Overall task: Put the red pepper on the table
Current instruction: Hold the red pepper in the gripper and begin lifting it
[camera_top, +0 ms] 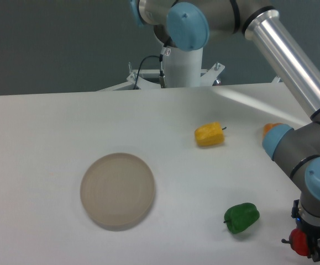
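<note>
Arm: silver and grey UR5e arm with light blue joint caps, reaching from its white base at the far edge of the table, along the right side, down to the near right corner.
Gripper: dark two-finger gripper at the lower right edge of the view, pointing downward, partly cut off by the frame.
Gripper state: fingers closed against the red pepper, which sits between them.
Red pepper: small glossy red toy bell pepper, held in the gripper at the near right corner; only part of it shows, and whether it touches the tabletop cannot be told.
Table: large flat white matte tabletop, filling most of the view.
Green pepper: small glossy green toy bell pepper, lying on the table just left of the gripper, apart from it.
Yellow pepper: small yellow toy bell pepper, lying on its side near the table's middle right, well apart from the green one.
Plate: round beige translucent plate, flat on the table left of centre, nothing on it.
Orange item: small orange object at the right, mostly hidden behind the arm's elbow; kind cannot be told.
</note>
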You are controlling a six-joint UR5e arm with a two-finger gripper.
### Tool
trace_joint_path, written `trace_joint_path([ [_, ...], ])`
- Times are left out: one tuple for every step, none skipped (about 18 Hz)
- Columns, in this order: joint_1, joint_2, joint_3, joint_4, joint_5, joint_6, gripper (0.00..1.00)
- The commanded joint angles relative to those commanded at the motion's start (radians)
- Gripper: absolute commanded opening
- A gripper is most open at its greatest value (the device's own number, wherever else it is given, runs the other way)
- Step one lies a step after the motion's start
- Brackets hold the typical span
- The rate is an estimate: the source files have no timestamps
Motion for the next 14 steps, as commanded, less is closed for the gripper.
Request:
trace_joint_path([
  [-0.002, 0.0, -0.002, -0.002, 0.002, 0.002, 0.66],
  [0.0, 0.002, -0.002, -0.002, 0.0, 0.002, 0.66],
  [-0.002, 0.002, -0.003, -0.003, 0.0, 0.002, 0.66],
  [-0.002, 0.005, -0.003, -0.006, 0.0, 0.002, 0.66],
  [-0.002, 0.008, -0.011, -0.006, 0.0, 0.002, 0.66],
  [-0.002, 0.012, -0.017, -0.006, -0.002, 0.002, 0.66],
  [-0.003, 0.014, -0.018, -0.009, -0.002, 0.002, 0.66],
  [-0.006, 0.017, -0.02, -0.011, -0.002, 0.002, 0.66],
  [-0.006, 0.024, -0.032, -0.009, -0.005, 0.002, 0.66],
  [-0.006, 0.034, -0.047, -0.009, -0.006, 0.002, 0.66],
  [-0.006, 0.049, -0.064, -0.011, -0.008, 0.002, 0.66],
  [-0.006, 0.064, -0.08, -0.011, -0.018, 0.002, 0.66],
  [-0.006, 0.092, -0.116, -0.015, -0.035, 0.002, 0.66],
  [-0.006, 0.121, -0.153, -0.017, -0.049, 0.0, 0.66],
])
